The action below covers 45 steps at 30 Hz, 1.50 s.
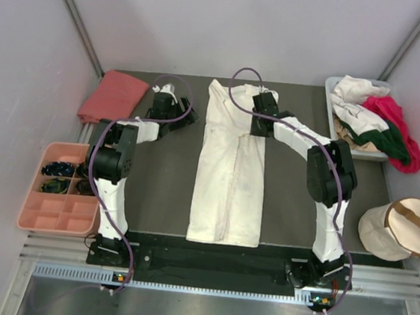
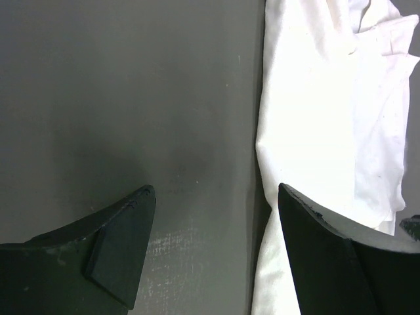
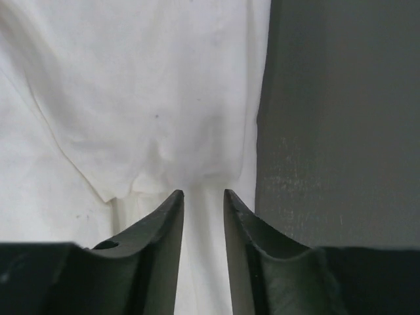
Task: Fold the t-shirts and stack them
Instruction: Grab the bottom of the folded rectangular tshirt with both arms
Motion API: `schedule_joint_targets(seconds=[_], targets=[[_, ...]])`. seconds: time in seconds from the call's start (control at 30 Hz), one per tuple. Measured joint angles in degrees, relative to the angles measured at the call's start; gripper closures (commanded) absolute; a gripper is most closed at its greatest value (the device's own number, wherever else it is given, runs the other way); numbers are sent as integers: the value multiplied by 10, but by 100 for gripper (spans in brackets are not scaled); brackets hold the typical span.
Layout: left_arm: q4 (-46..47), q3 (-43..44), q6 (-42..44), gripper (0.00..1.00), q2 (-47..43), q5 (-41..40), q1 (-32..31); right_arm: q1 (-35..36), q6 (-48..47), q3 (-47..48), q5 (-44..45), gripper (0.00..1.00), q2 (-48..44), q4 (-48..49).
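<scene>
**Right pincer** (image 3: 202,193): your two fingers stand a narrow slit apart, tips down at the cream-white shirt (image 1: 229,190). The cloth puckers into a small crease right at the tips. Whether any of it is caught between them, the wrist view does not tell you. The shirt's right edge runs just beside one finger, with dark table (image 1: 161,190) beyond.

**Left pincer** (image 2: 215,189): your fingers are spread wide, with mostly table top and a strip of the shirt between them. One finger hangs over the shirt's left edge, the other well out over the table.

**Cream-white shirt:** it lies flat mid-table between your two arms, sides folded in to make one long narrow strip from near the arm bases to the far side. Both pincers are at its far end, the right one over the cloth and the left one at its left edge.

**Salmon-pink shirt** (image 1: 113,96): folded, at the table's far left corner, near the left pincer.

**Far right:** a grey bin (image 1: 330,91) holds a loose heap of a white shirt (image 1: 356,90), a magenta shirt (image 1: 398,121) and a dark green shirt (image 1: 393,145), partly spilling over the rim.

**Off the table:** a pink tray (image 1: 53,216) sits to the left, with small dark things in its far compartments. A round beige pouch (image 1: 401,230) with a tan strap sits to the right.
</scene>
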Motion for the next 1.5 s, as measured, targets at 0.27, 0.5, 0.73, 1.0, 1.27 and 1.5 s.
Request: schedule_joint_targets(seconds=[0.27, 0.5, 0.73, 1.0, 1.27, 1.5], targets=[[0, 0, 0, 20, 0, 1, 0, 0, 5, -61, 8, 41, -60, -6], [-7, 5, 0, 19, 0, 2, 0, -14, 3, -61, 34, 39, -92, 32], [-30, 125, 0, 19, 66, 43, 0, -64, 4, -35, 25, 37, -85, 45], [-57, 254, 20, 18, 136, 80, -1, -88, 3, -23, -37, 36, -47, 55], [-66, 222, 29, 19, 137, 95, -2, -90, 17, -44, -76, 35, -47, 63], [-56, 17, 2, 18, -5, 41, -16, -89, 68, -220, -99, 34, -184, 70]])
